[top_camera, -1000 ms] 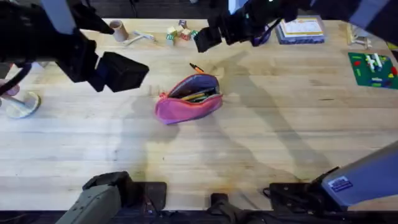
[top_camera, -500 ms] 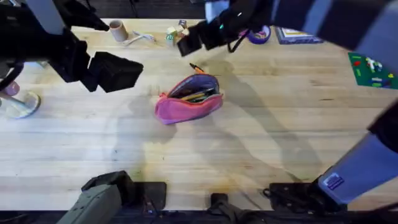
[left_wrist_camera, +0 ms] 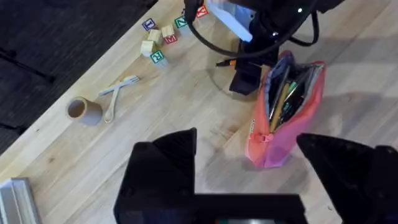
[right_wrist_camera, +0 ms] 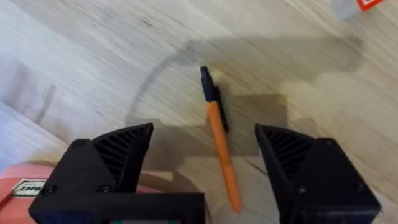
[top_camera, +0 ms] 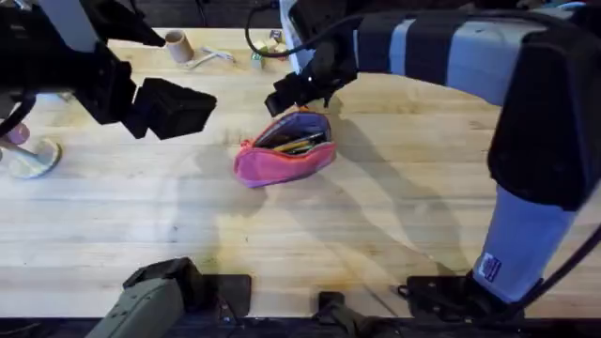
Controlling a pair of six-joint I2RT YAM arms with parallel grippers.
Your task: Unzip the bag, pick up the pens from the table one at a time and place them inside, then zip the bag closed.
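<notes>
The pink bag [top_camera: 285,150] lies unzipped mid-table, with yellowish and other pens [left_wrist_camera: 283,99] showing against its purple-grey lining. Just behind it an orange pen with a black tip [right_wrist_camera: 217,134] lies flat on the table [top_camera: 394,216]. My right gripper [right_wrist_camera: 205,165] hovers open directly over that pen, one finger on each side, not touching it; from overhead the right gripper [top_camera: 296,92] sits at the bag's far edge. My left gripper [top_camera: 174,108] hangs open and empty to the left of the bag, and the left wrist view has the bag [left_wrist_camera: 292,124] beyond its fingers [left_wrist_camera: 165,168].
Along the table's far edge are a cardboard roll [top_camera: 176,42], a wooden fork [top_camera: 211,58] and letter blocks [top_camera: 268,47]. A white stand [top_camera: 28,160] sits at the left edge. Bare wood stretches in front of the bag.
My right arm has swung left from the back right and come down behind the bag, over the orange pen. The left gripper and the bag have barely moved.
</notes>
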